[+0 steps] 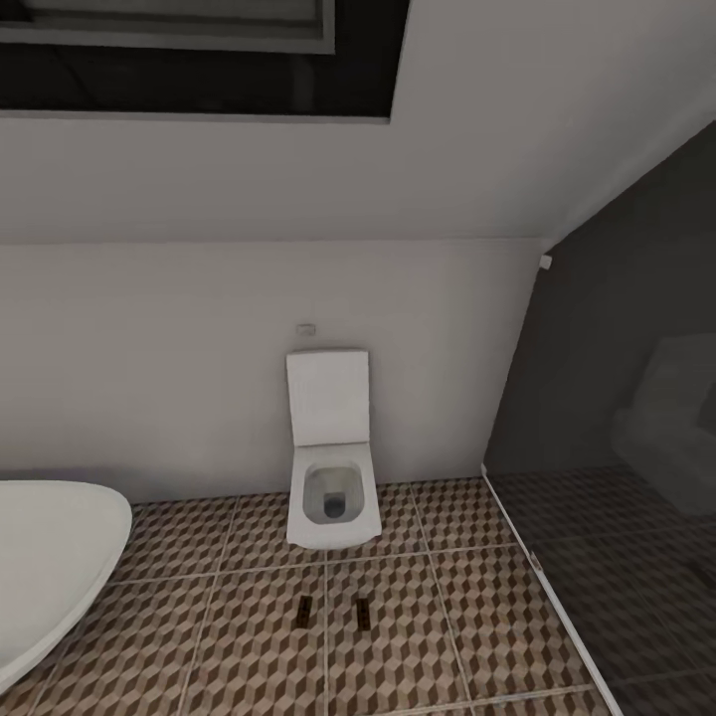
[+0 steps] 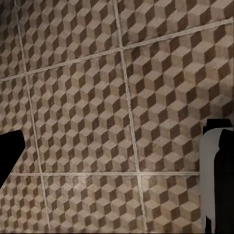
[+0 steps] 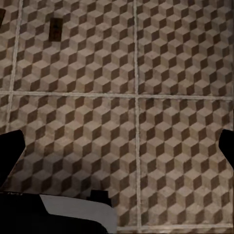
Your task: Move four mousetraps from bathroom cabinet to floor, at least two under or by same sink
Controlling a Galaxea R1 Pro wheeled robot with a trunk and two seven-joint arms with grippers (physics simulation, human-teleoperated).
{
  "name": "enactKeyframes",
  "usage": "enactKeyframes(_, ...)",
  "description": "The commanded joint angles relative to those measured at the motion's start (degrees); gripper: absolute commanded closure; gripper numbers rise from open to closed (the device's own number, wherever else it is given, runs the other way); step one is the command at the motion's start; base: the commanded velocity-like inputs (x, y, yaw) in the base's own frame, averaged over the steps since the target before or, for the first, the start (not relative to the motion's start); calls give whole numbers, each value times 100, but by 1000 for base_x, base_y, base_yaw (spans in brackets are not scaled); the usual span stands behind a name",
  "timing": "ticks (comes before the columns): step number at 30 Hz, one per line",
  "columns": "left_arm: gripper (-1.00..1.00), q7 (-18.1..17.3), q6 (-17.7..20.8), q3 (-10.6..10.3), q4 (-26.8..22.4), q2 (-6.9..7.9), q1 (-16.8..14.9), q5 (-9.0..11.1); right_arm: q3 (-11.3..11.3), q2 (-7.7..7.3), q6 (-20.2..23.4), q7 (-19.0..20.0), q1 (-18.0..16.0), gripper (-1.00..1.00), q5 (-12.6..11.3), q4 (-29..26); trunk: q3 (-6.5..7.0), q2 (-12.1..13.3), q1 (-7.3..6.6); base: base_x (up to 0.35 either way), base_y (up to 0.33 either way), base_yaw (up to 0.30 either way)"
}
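Two mousetraps lie flat on the cube-patterned bathroom floor (image 1: 249, 636), side by side in front of the toilet: one mousetrap (image 1: 304, 614) on the left and the other mousetrap (image 1: 363, 614) on the right. In the right wrist view a mousetrap (image 3: 55, 28) lies on the tiles well ahead of my right gripper (image 3: 119, 151), which is open and empty. My left gripper (image 2: 117, 156) hangs open over bare floor tiles (image 2: 97, 97), holding nothing. The cabinet and the sink are out of view.
A white square toilet (image 1: 331, 467) stands with its lid up against the white back wall. A white oval bathtub (image 1: 50, 557) fills the near left. A dark glass partition (image 1: 617, 477) runs along the right, its lower edge crossing the floor.
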Motion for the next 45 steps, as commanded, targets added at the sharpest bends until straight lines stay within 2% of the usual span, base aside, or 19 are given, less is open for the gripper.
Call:
enactKeyframes(1, -100, -2, -40, -52, 21, 6, 38, 54, 52, -14, -15, 7, 55, -100, -82, 2, -11, -12, 4, 0, 0, 0)
enactKeyframes(7, -100, -5, -47, -52, 21, 37, 361, 54, 56, -54, -8, 197, 506, -100, -368, 2, -11, -12, 4, 0, 0, 0)
enactKeyframes(11, -100, -8, -43, -52, 21, 36, 448, 51, 59, -54, 35, 304, 725, -100, -427, 2, -11, -12, 4, 0, 0, 0)
enactKeyframes(16, -100, -4, -21, -52, 17, 14, 504, 53, 57, -53, 337, 407, 1017, -100, -458, 2, -11, -12, 4, 0, 0, 0)
enactKeyframes(20, -100, 8, -2, -52, 8, -85, 518, 57, 54, -56, 924, 441, 1228, -100, -515, 2, -11, -12, 4, 0, 0, 0)
enactKeyframes(23, -100, 16, 1, -49, 3, -131, 521, 60, 53, -51, 1227, 440, 1287, -100, -627, 2, -11, -12, 4, 0, 0, 0)
enactKeyframes(27, -100, 17, 9, -43, -2, -222, 522, 110, 52, -29, 1648, 418, 1336, -100, -968, -3, -11, -12, 4, 0, 0, 0)
enactKeyframes(28, -100, 20, 12, -40, -3, -286, 523, 146, 52, -24, 1768, 410, 1345, -100, -1121, -9, -11, -12, 4, 0, 0, 0)
enactKeyframes(31, -100, 20, 45, -44, -4, -383, 523, 183, 52, -9, 1876, 399, 1352, -100, -1314, -20, -11, -12, 4, 0, 0, 0)
enactKeyframes(32, -100, 20, 162, -49, -5, -488, 523, 206, 52, 14, 1941, 389, 1357, -100, -1461, -31, -11, -12, 4, 0, 0, 0)
enactKeyframes(37, -100, 2, 387, -52, -10, -549, 523, 214, 55, 34, 1960, 385, 1359, -100, -1562, -45, -11, -12, 4, 0, 0, 0)
enactKeyframes(45, -100, -17, 421, -60, -16, -547, 523, 205, 50, 33, 1944, 384, 1360, -100, -1580, -58, -11, -12, 4, 0, 0, 0)
